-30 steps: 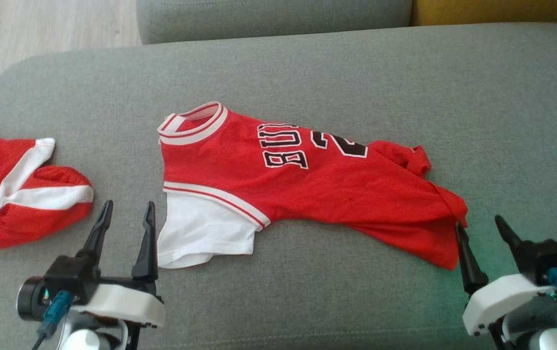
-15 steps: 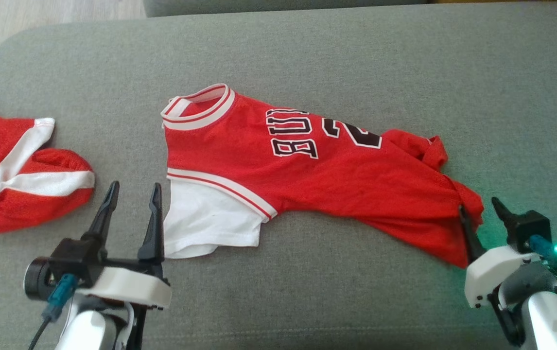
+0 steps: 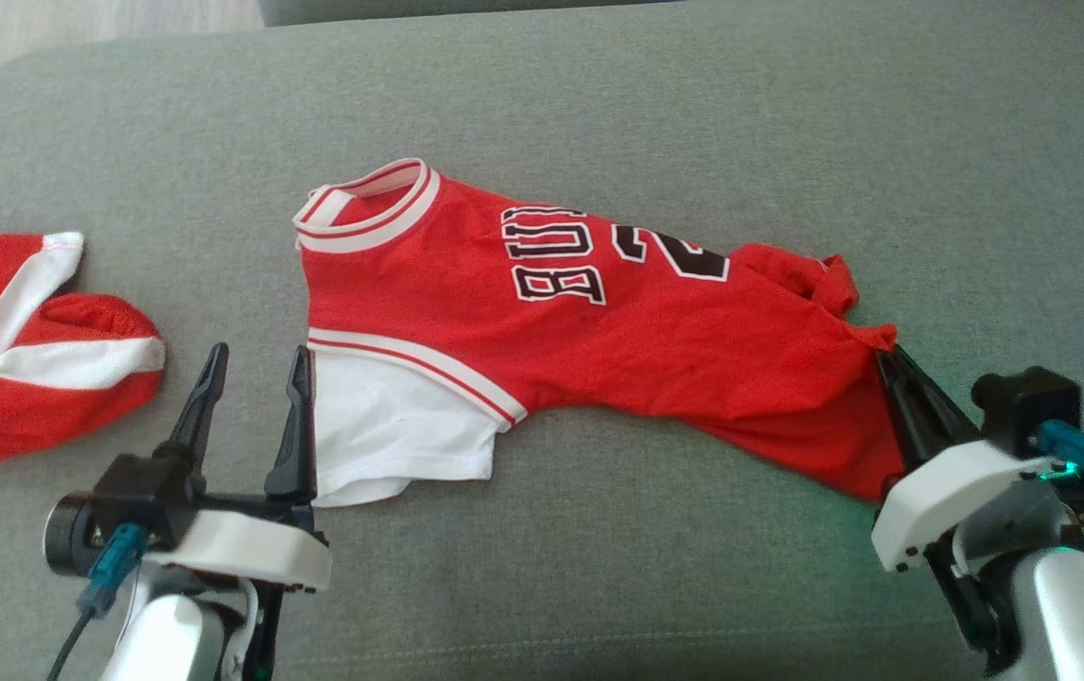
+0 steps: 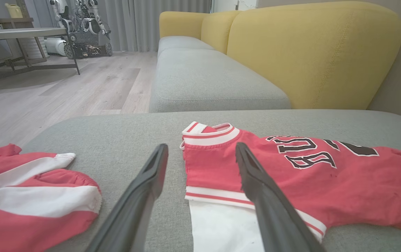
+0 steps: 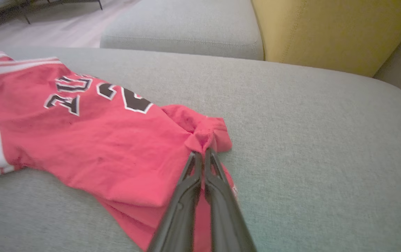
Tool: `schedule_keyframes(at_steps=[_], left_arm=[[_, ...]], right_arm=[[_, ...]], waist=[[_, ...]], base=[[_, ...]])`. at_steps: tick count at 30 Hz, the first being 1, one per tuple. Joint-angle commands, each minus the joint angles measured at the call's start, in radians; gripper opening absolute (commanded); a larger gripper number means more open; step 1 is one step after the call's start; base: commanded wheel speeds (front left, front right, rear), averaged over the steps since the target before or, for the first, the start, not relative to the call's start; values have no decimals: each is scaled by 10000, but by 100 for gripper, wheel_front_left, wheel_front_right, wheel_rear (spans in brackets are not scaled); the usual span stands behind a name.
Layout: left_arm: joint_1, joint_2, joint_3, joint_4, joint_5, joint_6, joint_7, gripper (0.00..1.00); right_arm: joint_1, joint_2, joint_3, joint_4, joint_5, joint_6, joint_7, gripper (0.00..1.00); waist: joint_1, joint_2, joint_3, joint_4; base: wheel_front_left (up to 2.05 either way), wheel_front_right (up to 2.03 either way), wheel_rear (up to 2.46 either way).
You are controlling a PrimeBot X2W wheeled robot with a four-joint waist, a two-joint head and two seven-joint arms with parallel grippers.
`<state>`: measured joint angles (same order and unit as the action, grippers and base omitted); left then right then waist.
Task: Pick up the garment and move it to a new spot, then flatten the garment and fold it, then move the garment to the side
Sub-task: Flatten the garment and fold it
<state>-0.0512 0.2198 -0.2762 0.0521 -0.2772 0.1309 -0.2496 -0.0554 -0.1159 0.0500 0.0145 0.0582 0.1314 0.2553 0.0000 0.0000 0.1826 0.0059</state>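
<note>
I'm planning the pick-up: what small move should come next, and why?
Probably lift and pull the jersey with the right gripper: the left one is open with one finger over the fabric, while the right gripper is shut on the bunched end.

The left pincer (image 3: 259,352) and the right pincer (image 3: 885,357) are each built from two long, tapered black fingers (image 3: 196,407) fixed to a rounded white housing (image 3: 235,558) dotted with small dark screws. A teal connector (image 3: 112,567) with a dark cable (image 3: 64,657) is fitted beside the left housing, and pale silver forearms (image 3: 164,643) are seen beneath.
</note>
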Motion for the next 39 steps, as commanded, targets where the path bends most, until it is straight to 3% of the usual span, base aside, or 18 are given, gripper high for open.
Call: schedule_keyframes(at_steps=[1,4,11,20,30,39], left_arm=[[-402,114,428,-337,9,-12,-118,100],[-438,80,439,-369,42,-30,-119,100],[-503,50,473,-404,106,-131,-120,100],[-763,-23,491,-425,211,-255,-121,100],[-1217,-232,370,-413,359,-460,-121,100],[-1623,-525,394,-332,492,-699,-122,100]], right_arm=[[69,-137,237,-729,394,-7,266,0],[195,42,225,-1572,1512,-7,908,0],[84,587,-589,-2721,5312,-7,2292,0],[-1053,653,-2016,-2394,8357,-7,3019,0],[-3245,655,-2616,-538,8574,-7,3039,0],[-5198,413,-2905,1479,7458,-7,2543,0]], waist=[[0,0,11,-70],[0,0,26,-156],[0,0,78,-191],[0,0,452,60],[0,0,1177,486],[0,0,1769,965]], base=[[0,0,0],[0,0,0],[0,0,0],[0,0,0],[0,0,0],[0,0,0]])
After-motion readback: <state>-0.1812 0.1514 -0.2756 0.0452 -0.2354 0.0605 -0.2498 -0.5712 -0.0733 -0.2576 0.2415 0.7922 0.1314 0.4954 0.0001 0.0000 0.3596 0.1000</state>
